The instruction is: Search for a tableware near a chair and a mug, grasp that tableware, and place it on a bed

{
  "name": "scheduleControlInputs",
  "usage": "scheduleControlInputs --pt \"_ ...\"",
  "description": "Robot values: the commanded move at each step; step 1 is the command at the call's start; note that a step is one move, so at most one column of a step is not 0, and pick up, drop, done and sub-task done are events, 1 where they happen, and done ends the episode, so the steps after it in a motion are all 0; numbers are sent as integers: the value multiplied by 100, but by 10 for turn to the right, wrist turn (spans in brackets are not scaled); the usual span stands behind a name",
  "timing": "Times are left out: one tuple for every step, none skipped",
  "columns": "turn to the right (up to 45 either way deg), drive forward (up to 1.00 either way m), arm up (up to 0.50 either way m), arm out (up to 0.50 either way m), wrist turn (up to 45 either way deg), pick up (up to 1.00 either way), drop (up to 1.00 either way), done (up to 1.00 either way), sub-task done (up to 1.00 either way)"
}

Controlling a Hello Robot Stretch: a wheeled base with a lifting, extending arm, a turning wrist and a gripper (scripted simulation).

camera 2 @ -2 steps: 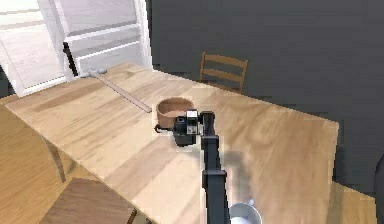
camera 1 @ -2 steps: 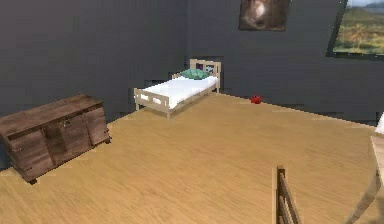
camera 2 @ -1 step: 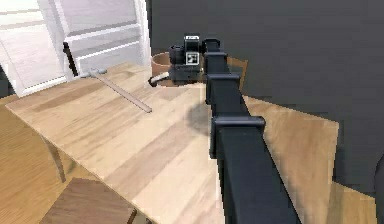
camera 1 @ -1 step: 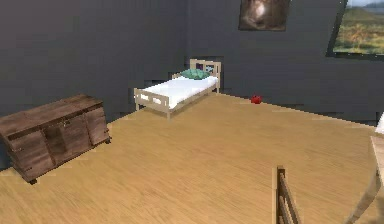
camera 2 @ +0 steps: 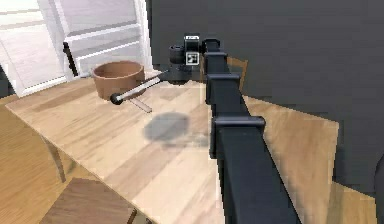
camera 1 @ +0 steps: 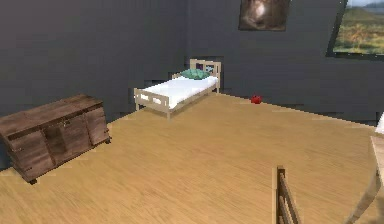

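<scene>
Forward view: dark grey walls close in a room with a pale wooden floor (camera 1: 200, 150). At twelve o'clock, against the far wall, stands the bed (camera 1: 180, 90), with a light frame, a white mattress and a green pillow (camera 1: 195, 74) at its head. A wooden chest (camera 1: 55, 130) sits at nine o'clock along the side wall. A small red thing (camera 1: 257, 100), too small to name, lies on the floor at one o'clock, near the wall and well apart from the bed. A framed picture (camera 1: 265, 14) hangs high on the wall, and at two o'clock is a dark-framed panel (camera 1: 360, 28) showing green; whether it is a window or a painting cannot be told. The top of a chair back (camera 1: 287, 200) rises at five o'clock.

Arm side view: a pale wooden table (camera 2: 100, 140) spreads across the lower left, with white panelled doors (camera 2: 90, 30) behind it at eleven o'clock and a dark wall at one o'clock. The brown pan (camera 2: 118, 75), round with a grey handle pointing toward nine o'clock, stands on the table's far part at about eleven o'clock. The arm (camera 2: 235, 140) rises from six o'clock toward twelve. The gripper (camera 2: 170, 66) is at its far end, just at three o'clock of the pan. Whether its fingers are spread or drawn together cannot be told, nor whether it holds anything. A wooden chair (camera 2: 90, 205) stands at seven o'clock, and a second chair (camera 2: 237, 70) stands beyond the table at one o'clock.
</scene>
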Motion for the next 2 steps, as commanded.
scheduleControlInputs --pt "0 0 0 0 -450 0 0 0 0" --pt "0 0 0 0 -210 0 0 0 0"
